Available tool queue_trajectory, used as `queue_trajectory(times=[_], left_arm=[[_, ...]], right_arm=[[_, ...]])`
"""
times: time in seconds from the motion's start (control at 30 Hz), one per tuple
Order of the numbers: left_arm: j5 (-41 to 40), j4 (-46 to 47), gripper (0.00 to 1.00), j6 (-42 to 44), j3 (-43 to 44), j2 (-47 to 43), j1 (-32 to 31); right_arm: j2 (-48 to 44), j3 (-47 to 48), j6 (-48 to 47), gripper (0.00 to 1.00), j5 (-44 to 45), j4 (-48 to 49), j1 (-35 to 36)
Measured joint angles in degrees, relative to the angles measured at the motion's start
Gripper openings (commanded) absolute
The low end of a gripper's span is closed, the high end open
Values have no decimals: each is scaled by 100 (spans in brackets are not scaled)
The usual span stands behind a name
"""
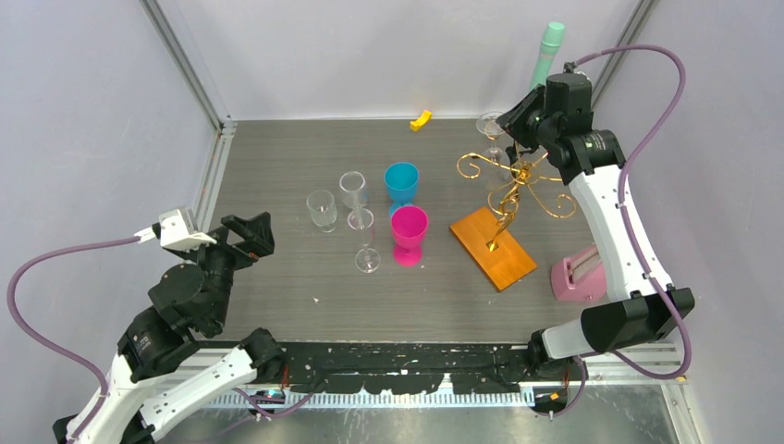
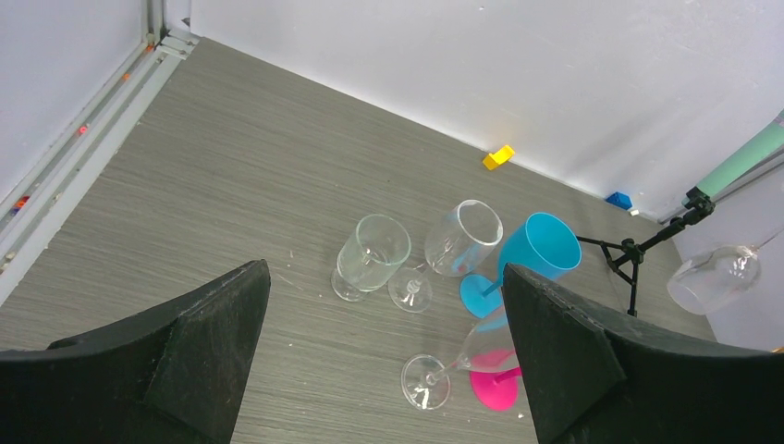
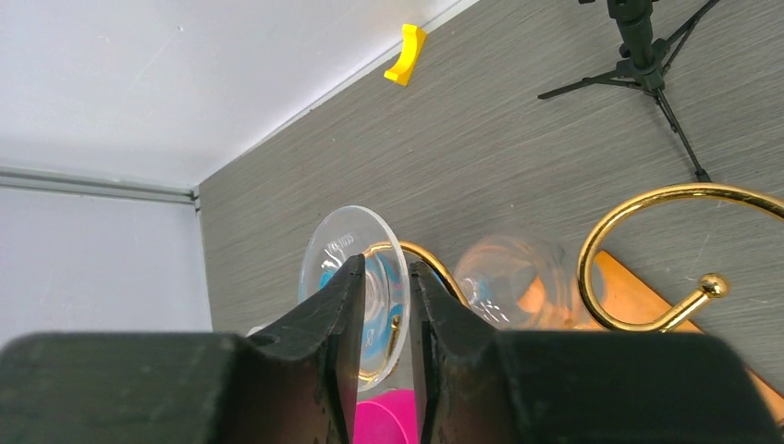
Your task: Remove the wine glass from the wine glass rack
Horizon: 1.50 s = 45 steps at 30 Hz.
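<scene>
Upper right in the overhead view, our right gripper (image 3: 385, 287) pinches narrow on the foot of the wine glass (image 3: 351, 236), which hangs from the wine glass rack (image 3: 647, 196). We should slide it outward along the gold arm (no tilting). The left gripper (image 2: 384, 342) gapes wide, lower left.
</scene>
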Motion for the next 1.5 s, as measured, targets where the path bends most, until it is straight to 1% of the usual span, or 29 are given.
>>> queue_trajectory(times=[0.2, 0.3, 0.37, 0.6, 1.0, 1.3, 1.5], left_arm=[[0, 0, 100, -13, 0, 0, 0], [0, 0, 100, -15, 0, 0, 0], [0, 2, 100, -13, 0, 0, 0], [-2, 2, 100, -13, 0, 0, 0], [-2, 4, 100, -11, 0, 0, 0], [2, 4, 100, -15, 0, 0, 0], [4, 4, 100, -20, 0, 0, 0]], right_arm=[[-136, -129, 83, 14, 26, 232, -9], [-256, -271, 170, 3, 22, 415, -9], [-354, -409, 247, 1, 22, 601, -9], [-658, -1019, 581, 0, -48, 1207, -11], [-1119, -1596, 826, 0, 72, 1943, -11], [-1362, -1631, 964, 0, 319, 1923, -11], [-1384, -1631, 1145, 0, 177, 1777, -11]])
